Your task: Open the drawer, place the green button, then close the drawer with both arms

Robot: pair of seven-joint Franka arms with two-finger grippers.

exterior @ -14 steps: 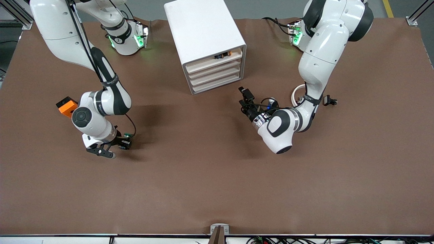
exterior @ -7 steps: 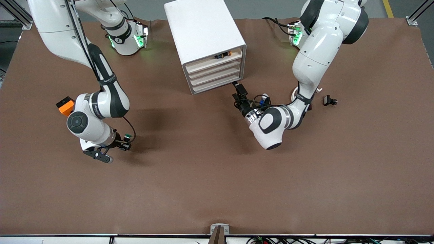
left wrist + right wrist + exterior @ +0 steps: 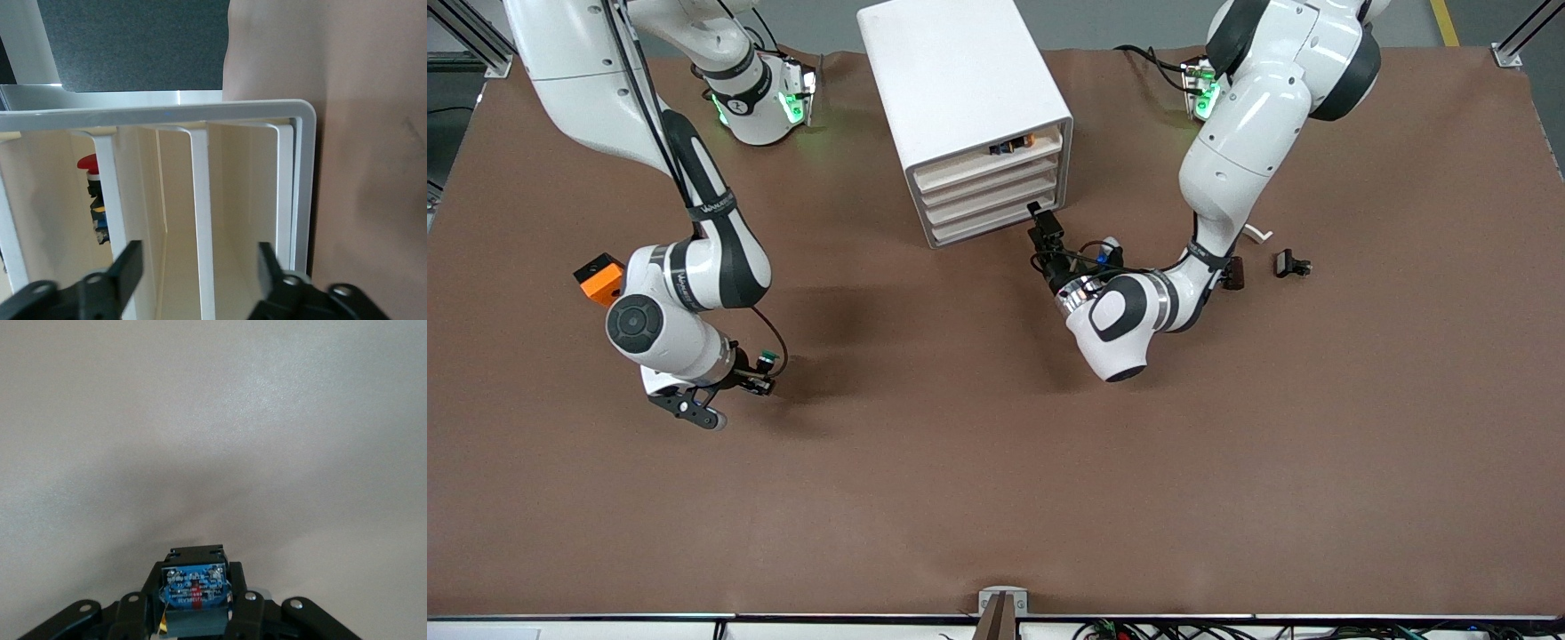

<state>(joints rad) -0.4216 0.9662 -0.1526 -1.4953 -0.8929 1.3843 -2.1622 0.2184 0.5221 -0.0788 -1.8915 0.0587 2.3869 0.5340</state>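
The white cabinet (image 3: 960, 71) stands toward the robots' bases, and its drawer (image 3: 996, 228) is the lowest of four trays, shut flush with the others. My left gripper (image 3: 1042, 222) is right in front of the lower trays, at the corner toward the left arm's end. In the left wrist view this left gripper (image 3: 199, 267) is open, with a white tray front (image 3: 201, 200) between its fingers and the drawer (image 3: 285, 187) beside one fingertip. My right gripper (image 3: 752, 383) is low over the table at the right arm's end, shut on the button (image 3: 763, 363). The right wrist view shows the button's blue underside (image 3: 195, 587) between the fingers.
An orange cube (image 3: 600, 276) lies by the right arm's elbow. Small black clips (image 3: 1289, 263) and a white arc (image 3: 1254, 233) lie near the left arm. The top tray holds small parts (image 3: 1011, 145), one with a red cap (image 3: 87, 163).
The left arm has swung toward the cabinet, bringing its gripper up to the lower tray fronts with its fingers narrowing. The right gripper has shifted only slightly, still holding the button.
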